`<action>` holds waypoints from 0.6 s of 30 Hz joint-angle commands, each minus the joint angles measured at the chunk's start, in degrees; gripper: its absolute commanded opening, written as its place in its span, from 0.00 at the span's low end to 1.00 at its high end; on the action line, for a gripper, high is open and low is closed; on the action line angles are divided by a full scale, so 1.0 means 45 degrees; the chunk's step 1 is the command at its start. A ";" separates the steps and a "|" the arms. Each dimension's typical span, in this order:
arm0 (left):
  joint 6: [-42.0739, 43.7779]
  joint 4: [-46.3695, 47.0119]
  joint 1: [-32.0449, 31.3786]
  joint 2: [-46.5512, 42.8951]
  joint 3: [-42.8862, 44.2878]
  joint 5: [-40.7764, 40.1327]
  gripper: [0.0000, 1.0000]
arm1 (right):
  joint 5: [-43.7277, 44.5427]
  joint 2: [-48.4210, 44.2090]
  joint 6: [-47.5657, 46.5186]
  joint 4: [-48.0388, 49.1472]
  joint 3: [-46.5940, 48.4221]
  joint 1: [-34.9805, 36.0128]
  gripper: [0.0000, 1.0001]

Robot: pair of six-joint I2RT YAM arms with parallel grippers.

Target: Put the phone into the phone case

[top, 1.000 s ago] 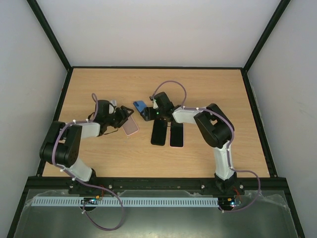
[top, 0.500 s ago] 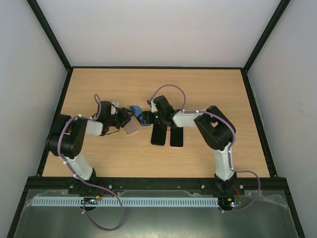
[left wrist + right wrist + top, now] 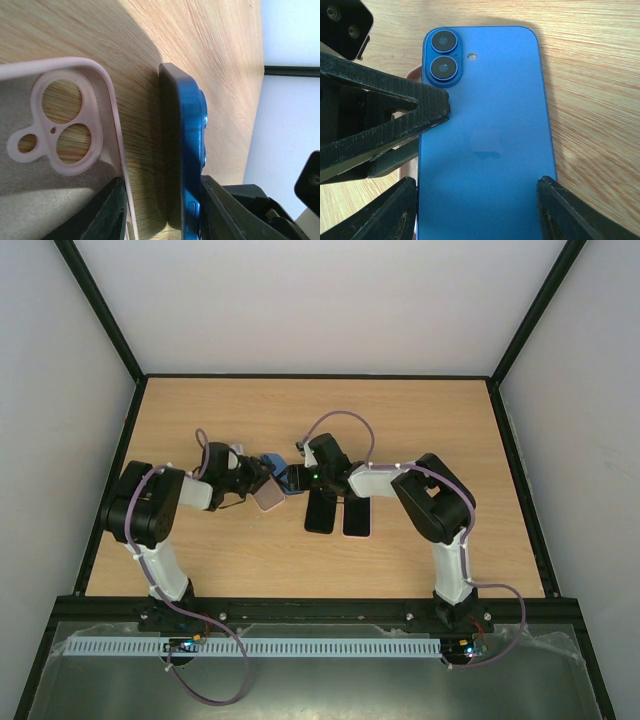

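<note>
Mid-counter (image 3: pixel 420 420): left gripper (image 3: pixel 257 483) and right gripper (image 3: pixel 296 480) nose to nose, blue phone (image 3: pixel 277 468) between. Pink case (image 3: pixel 266 499) just beside the phone, nearer the bases. Two dark phones (image 3: pixel 321 510) side by side under the right arm.

1. Left gripper (image 3: pixel 258 483) reaches rightward, low, jaws partly apart; grip unclear.
2. Right gripper (image 3: pixel 292 478) reaches leftward, nearly meeting it, fingers (image 3: pixel 570 210) clamping the phone (image 3: pixel 485 140) by its edges.

Read no text, label, brand or number anywhere; saw only a faint, illegible mark (image 3: pixel 487 149) mid-back on the phone (image 3: pixel 515 100).
</note>
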 commanded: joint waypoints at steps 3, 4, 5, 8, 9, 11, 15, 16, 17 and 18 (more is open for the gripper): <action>-0.0033 0.0095 -0.0094 0.0124 0.0446 0.0290 0.37 | 0.0238 0.0497 0.0020 -0.1413 -0.0497 0.0136 0.61; -0.0003 -0.0011 -0.0094 0.0096 0.0495 0.0306 0.37 | 0.0263 0.0486 0.0001 -0.1421 -0.0502 0.0139 0.61; -0.0029 -0.0019 -0.0094 0.0068 0.0474 0.0347 0.37 | 0.0273 0.0478 -0.0022 -0.1439 -0.0505 0.0135 0.61; -0.0021 -0.0173 -0.0111 -0.0124 0.0478 0.0245 0.44 | 0.0314 0.0467 -0.0044 -0.1464 -0.0519 0.0135 0.61; -0.0007 -0.0239 -0.0113 -0.0177 0.0484 0.0232 0.45 | 0.0317 0.0475 -0.0044 -0.1461 -0.0521 0.0143 0.61; -0.0016 -0.0316 -0.0121 -0.0228 0.0542 0.0231 0.45 | 0.0314 0.0476 -0.0040 -0.1461 -0.0530 0.0134 0.61; 0.0001 -0.0652 -0.0200 -0.0233 0.0726 0.0211 0.41 | 0.0384 0.0457 -0.0064 -0.1475 -0.0557 0.0134 0.61; 0.0003 -0.0743 -0.0207 -0.0225 0.0776 0.0211 0.40 | 0.0418 0.0457 -0.0078 -0.1490 -0.0560 0.0134 0.61; 0.0004 -0.0826 -0.0211 -0.0236 0.0810 0.0209 0.38 | 0.0440 0.0457 -0.0082 -0.1501 -0.0551 0.0134 0.61; 0.0004 -0.0880 -0.0223 -0.0249 0.0831 0.0198 0.37 | 0.0469 0.0457 -0.0083 -0.1515 -0.0550 0.0134 0.61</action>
